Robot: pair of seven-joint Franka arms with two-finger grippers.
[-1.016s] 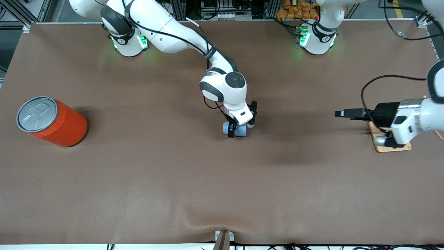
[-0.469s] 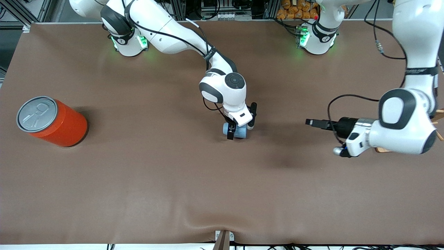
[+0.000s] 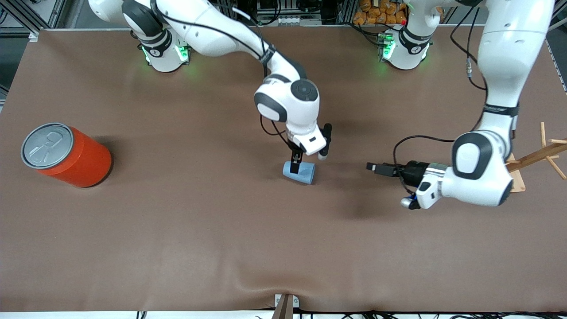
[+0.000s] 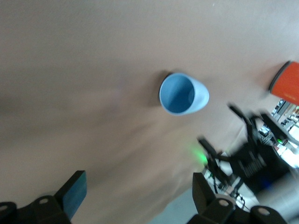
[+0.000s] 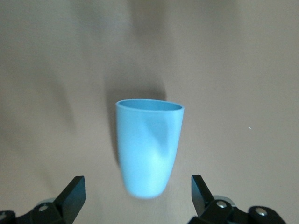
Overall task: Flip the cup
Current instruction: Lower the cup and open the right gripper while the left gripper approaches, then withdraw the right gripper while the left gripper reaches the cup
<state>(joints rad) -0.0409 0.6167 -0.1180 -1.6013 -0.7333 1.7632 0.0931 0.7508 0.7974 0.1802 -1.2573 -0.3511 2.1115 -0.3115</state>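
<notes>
Progress is judged as early: the cup lies on its side on the brown surface, so the flip to upright is not yet done. The cup rests near the middle of the surface, well apart from the orange can on the right arm's side. In the left wrist view the cup's open mouth faces that camera, toward the left arm's end.

The right pincer hangs directly over the cup, jaws wide and holding nothing; its wrist view shows the cup between the two fingertips but below them, apart from both.

The left pincer hangs well above the surface, slanted downward and aimed at the cup's mouth, jaws wide and empty, a clear gap away from the cup.

Remaining, as judged: grasp, turn upright, set down, release.
</notes>
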